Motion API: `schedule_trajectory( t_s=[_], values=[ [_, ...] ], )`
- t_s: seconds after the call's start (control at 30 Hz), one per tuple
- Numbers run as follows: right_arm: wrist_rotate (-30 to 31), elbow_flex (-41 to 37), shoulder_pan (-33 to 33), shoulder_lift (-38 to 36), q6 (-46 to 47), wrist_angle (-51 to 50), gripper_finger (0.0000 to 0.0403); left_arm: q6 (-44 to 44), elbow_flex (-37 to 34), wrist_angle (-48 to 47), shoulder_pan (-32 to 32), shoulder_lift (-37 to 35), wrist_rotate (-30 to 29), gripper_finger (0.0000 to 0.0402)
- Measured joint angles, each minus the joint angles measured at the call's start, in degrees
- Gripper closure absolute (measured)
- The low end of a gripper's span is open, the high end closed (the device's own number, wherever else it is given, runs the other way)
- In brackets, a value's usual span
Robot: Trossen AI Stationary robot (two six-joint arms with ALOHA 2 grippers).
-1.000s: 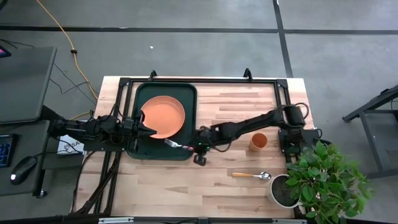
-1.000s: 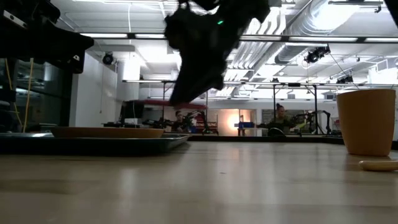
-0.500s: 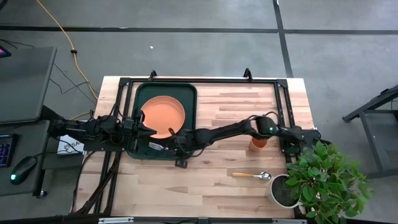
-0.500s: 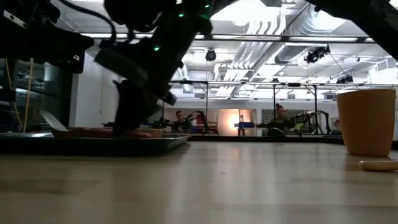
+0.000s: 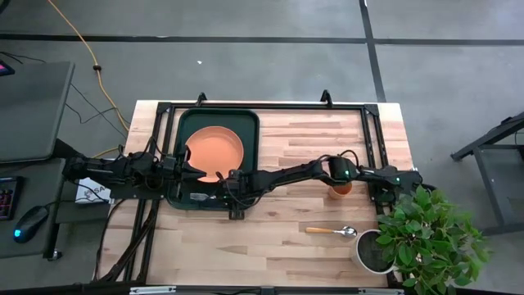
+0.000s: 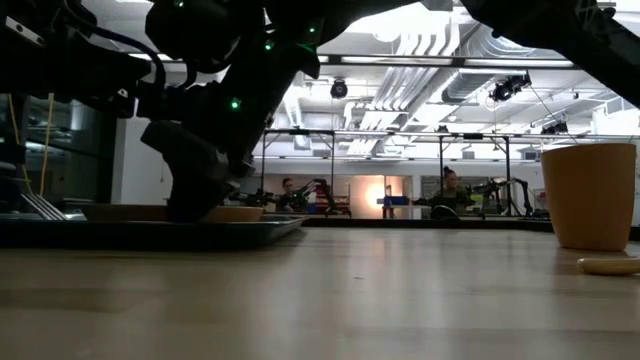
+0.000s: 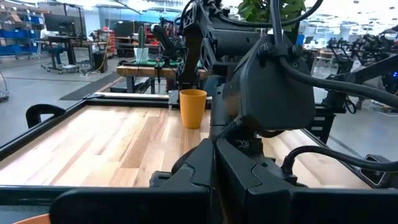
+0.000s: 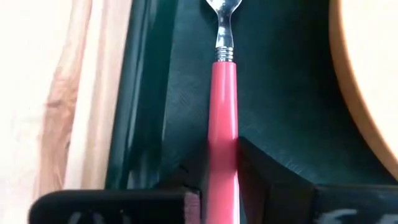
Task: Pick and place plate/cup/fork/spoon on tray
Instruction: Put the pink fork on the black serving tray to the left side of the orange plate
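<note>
The right end effector has carried the fork from the tray's edge to inside it.

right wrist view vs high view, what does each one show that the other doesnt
Only the right wrist view shows the fork close up: its pink handle sits between the right claw fingers, above the tray floor. Only the high view shows the cup, the spoon, the potted plant and the waiting left claw. Both show the tray and the plate.

No text can be read anywhere; the white label beside the table seems printed, but illegibly.
</note>
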Motion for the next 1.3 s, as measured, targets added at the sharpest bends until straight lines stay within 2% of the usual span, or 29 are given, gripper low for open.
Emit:
schedule_trajectory(
  t_s=[0.2, 0.5, 1.03, 1.3],
  values=[
    [4.5, 0.0, -0.3, 0.0, -0.1, 0.0, 0.0343, 0.0, 0.0, 0.0, 0.0, 0.0, 0.0, 0.0398],
    [4.8, 0.0, -2.6, 0.0, 0.1, -2.7, 0.0342, 0.0, 0.0, 0.0, 0.0, 0.0, 0.0, 0.0398],
    [1.2, 0.0, -3.8, 0.0, -3.6, -2.8, 0.0340, 0.0, 0.0, 0.0, 0.0, 0.0, 0.0, 0.0398],
    [-0.5, 0.0, -3.5, 0.0, 1.2, -3.0, 0.0330, 0.0, 0.0, 0.0, 0.0, 0.0, 0.0, 0.0398]
  ],
)
